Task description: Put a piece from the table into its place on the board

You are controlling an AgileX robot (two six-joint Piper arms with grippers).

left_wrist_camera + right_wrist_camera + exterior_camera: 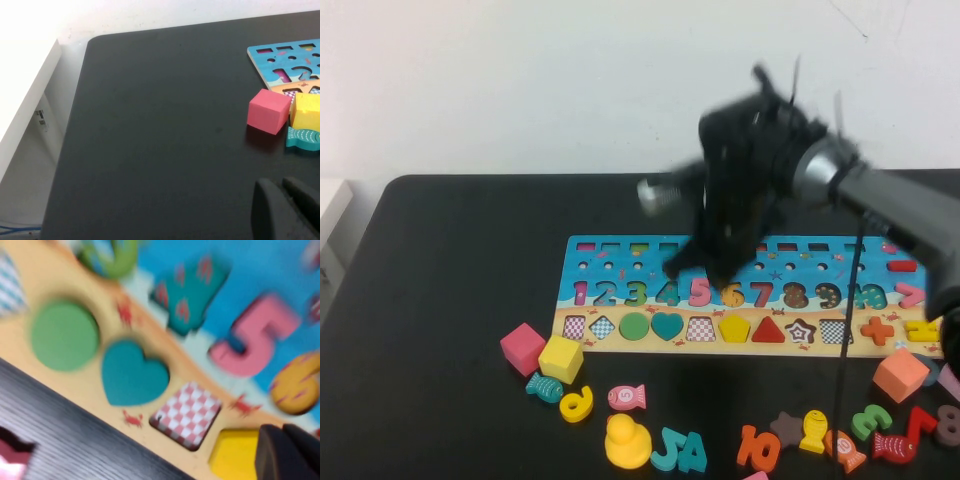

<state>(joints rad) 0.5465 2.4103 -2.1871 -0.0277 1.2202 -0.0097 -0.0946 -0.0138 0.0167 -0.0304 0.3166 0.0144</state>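
Many pieces lie loose on the tabletop [440, 260] in front of the board [740, 345]: a pink cube [523, 348], a yellow cube [561, 359], a teal fish [544, 388], a pink fish [627, 397], a yellow duck [626, 442], and a scatter of numbers and fish toward the right, among them an orange cube [901, 374].

Board status: the number row reads mostly empty from 1 through 10, and the shape row holds a green circle [634, 326], teal heart [667, 325], yellow pentagon [734, 327] and red triangle [768, 329]. Checkered recesses such as the square one [701, 328] are empty. Judged: task far from done, and no piece appears in transit.

Right gripper [705, 265] hangs over the middle of the board, near the pink 5 [700, 291]; motion blur, so I cannot tell whether it is clenched or released, or carrying anything. Left gripper [287, 210] hangs high over bare tabletop, well apart from the board; it is closed and empty.

View differences: the right wrist view alone gives the heart [132, 372], circle [64, 335] and empty checkered recess [187, 412] close up. The left wrist and high views both show the tabletop's left edge and a white ledge [25, 100] beside it. Only the high view shows the whole spread of loose pieces.
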